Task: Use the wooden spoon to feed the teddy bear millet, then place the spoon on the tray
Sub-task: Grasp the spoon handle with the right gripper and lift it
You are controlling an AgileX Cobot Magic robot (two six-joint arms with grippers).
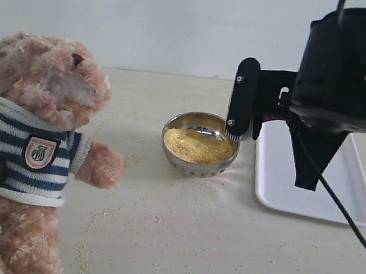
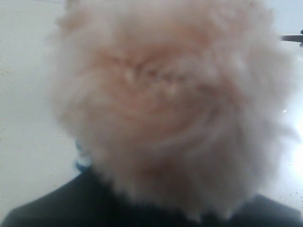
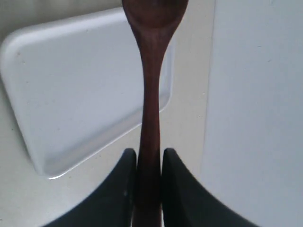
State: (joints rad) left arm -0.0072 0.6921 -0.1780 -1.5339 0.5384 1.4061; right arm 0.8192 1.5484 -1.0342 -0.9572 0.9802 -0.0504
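Now the right gripper (image 3: pixel 148 155) pinches the wooden spoon (image 3: pixel 150 94) tight, near the tray (image 3: pixel 71 94). I think it is scooping time: dip the spoon into the millet (image 1: pixel 197 145), gently.

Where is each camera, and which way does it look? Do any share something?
Exterior view: off the arms, facing across the table at the teddy bear, millet and tray; right arm shows.
Left wrist view: on the left arm, facing the teddy bear's fur close up; a dark blur, maybe robot, shows.
Right wrist view: on the right arm, looking along the wooden spoon toward the tray; right gripper pinches the handle.
Shared: exterior and right wrist see the tray.
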